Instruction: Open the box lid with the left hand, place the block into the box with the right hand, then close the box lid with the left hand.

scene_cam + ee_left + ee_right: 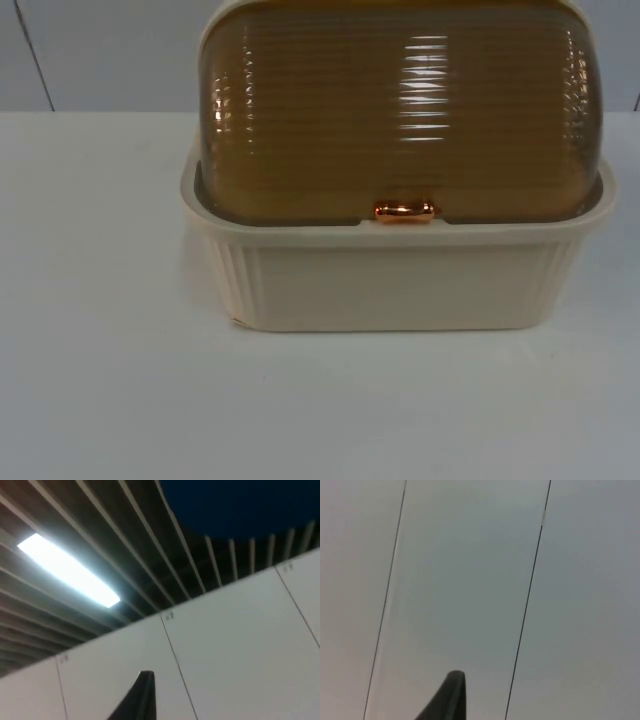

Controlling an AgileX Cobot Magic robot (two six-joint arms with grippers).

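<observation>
One white table (pixel 100 400) carries one cream box (pixel 390 280), its single ribbed amber lid (pixel 400 110) down, one copper handle (pixel 404 211) at the lid's front edge. The left gripper (pixel 142 697) points at a slatted ceiling (pixel 100 525) and wall; the right gripper (pixel 451 695) faces grey wall panels (pixel 465 580). Whether either gripper's fingers are apart cannot be told.
</observation>
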